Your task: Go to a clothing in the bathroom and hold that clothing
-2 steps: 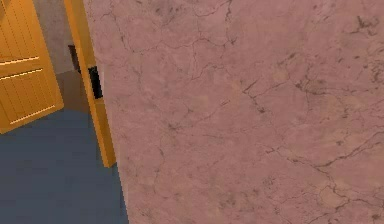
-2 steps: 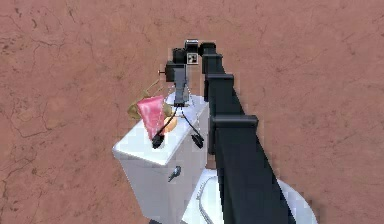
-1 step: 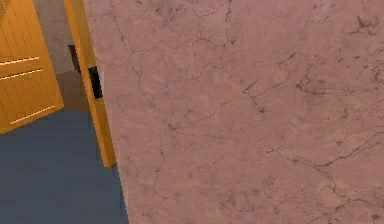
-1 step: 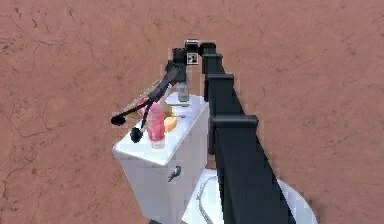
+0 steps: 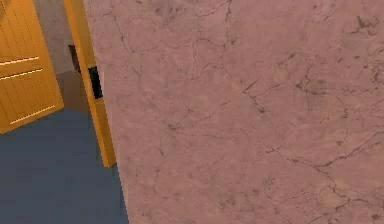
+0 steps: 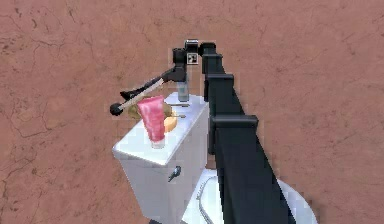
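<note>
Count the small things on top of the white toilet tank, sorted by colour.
Pink: 1, the upright pink plastic tube
Orange-yellow: 1, the small rounded orange-yellow thing
Grey: 1, the small slim grey bottle-like thing
Olive-brown: 1, the thing partly hidden behind the pink tube
Total: 4, all on the white box-shaped ceramic toilet tank

No text, label or number can be read anywhere, also not on the pink tube (image 6: 154, 121).
</note>
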